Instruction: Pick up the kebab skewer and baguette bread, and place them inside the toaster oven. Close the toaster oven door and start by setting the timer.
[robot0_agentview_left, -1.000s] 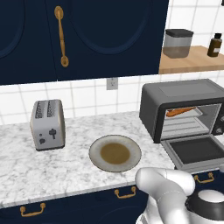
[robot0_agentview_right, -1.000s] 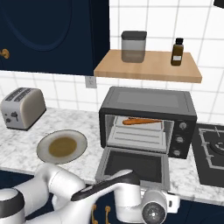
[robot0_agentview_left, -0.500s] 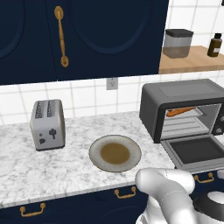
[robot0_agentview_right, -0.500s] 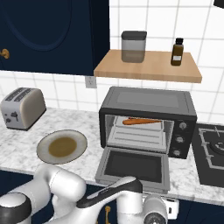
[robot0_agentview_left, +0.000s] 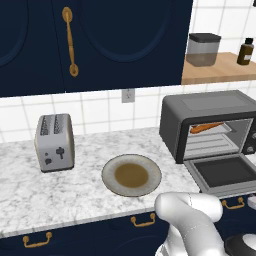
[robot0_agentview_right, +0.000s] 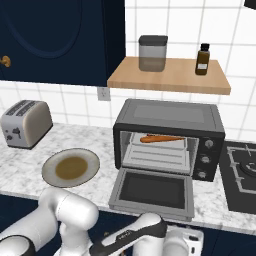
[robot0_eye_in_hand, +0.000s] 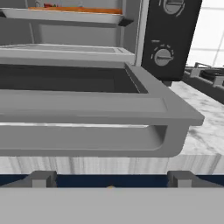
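The toaster oven (robot0_agentview_right: 167, 137) stands on the counter with its door (robot0_agentview_right: 152, 192) folded down flat. Inside, the orange-brown baguette bread (robot0_agentview_right: 162, 138) lies on the upper rack and also shows as baguette bread (robot0_agentview_left: 206, 128). The kebab skewer is hard to make out; a few red specks sit by the loaf's left end (robot0_eye_in_hand: 48, 5). My gripper (robot0_eye_in_hand: 111, 181) is open, low in front of the counter edge, just below the door's grey bar handle (robot0_eye_in_hand: 87, 140). Nothing is between its fingers. The side knobs (robot0_eye_in_hand: 162, 56) are up to the right.
A bare brown-centred plate (robot0_agentview_left: 131, 175) lies left of the oven, and a silver two-slot toaster (robot0_agentview_left: 54, 142) stands further left. A stove burner (robot0_agentview_right: 242, 175) is on the right. Over the oven, a shelf (robot0_agentview_right: 170, 75) carries a jar and a bottle.
The arm has sunk a little, so the hand sits lower in front of the open door. Oven, loaf and plate have not moved.
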